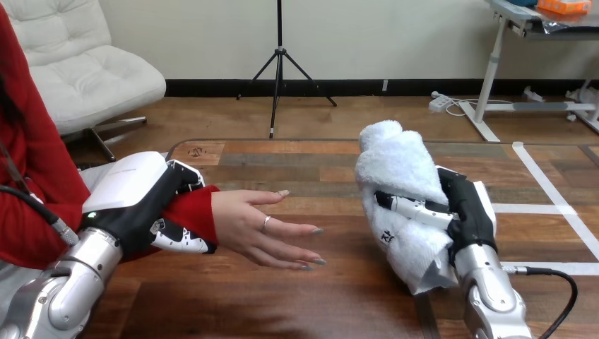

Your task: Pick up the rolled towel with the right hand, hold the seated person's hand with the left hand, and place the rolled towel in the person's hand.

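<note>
Head view | left hand (134, 205) curling fingers (185, 242) round the person's wrist (196, 212) | right hand (470, 212) gripping rolled towel (395, 166) upright

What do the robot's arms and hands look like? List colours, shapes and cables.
Left hand: black, with a smooth white shell on its back and black-and-white jointed fingers. Right hand: the same black body and banded fingers. The left forearm and right forearm are rounded silver metal; a black cable leaves the right one near the wrist.
</note>
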You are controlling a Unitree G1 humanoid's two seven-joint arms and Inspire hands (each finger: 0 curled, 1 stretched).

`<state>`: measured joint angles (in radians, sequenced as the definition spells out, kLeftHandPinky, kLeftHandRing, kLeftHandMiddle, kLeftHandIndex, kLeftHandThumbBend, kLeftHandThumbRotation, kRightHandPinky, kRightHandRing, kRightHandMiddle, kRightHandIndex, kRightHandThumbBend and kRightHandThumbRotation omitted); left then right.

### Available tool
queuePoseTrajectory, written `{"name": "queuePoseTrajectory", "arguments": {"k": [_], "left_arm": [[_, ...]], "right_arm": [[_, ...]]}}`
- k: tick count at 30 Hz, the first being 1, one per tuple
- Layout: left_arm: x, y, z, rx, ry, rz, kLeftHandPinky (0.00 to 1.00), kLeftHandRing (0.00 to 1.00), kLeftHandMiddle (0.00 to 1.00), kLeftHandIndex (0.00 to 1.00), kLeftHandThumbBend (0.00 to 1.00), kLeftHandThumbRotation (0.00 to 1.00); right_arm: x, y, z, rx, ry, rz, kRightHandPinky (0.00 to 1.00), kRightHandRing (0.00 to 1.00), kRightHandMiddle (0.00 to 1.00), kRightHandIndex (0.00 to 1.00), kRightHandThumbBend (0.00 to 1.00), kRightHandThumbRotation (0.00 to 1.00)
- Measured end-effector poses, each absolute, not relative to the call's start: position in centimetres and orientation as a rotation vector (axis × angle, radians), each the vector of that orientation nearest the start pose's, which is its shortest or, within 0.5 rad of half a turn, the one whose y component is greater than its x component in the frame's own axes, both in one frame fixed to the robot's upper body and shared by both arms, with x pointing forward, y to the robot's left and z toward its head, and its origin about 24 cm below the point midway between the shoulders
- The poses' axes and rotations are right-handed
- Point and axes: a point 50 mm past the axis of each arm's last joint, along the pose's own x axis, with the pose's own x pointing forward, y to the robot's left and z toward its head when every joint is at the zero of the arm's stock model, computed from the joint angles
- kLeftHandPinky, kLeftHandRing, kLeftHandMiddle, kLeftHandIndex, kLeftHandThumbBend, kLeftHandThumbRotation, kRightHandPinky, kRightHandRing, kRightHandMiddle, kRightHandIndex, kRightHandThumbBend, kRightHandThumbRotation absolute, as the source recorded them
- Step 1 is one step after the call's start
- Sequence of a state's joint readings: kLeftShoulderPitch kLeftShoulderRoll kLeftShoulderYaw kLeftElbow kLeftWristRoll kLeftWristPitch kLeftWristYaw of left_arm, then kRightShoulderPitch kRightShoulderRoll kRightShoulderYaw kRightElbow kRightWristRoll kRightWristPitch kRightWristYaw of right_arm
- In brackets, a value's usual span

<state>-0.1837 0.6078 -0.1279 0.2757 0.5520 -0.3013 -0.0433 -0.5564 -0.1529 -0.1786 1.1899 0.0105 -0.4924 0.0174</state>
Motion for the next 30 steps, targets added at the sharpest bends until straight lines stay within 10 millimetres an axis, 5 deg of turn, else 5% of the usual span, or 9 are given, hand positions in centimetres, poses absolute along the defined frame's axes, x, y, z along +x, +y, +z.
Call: {"name": "queuePoseTrajectory", "arguments": {"k": [30], "left_arm": [[28.2, 22.8, 6.7, 1.124, -0.134, -0.276, 0.29, 0.33, 0.37, 0.36, 0.74, 0.00]], "right_arm": [[33.8, -15.9, 0.2, -0.078, 0.128, -0.002, 0.33, 0.36, 0.41, 0.43, 0.78, 0.00]]}}
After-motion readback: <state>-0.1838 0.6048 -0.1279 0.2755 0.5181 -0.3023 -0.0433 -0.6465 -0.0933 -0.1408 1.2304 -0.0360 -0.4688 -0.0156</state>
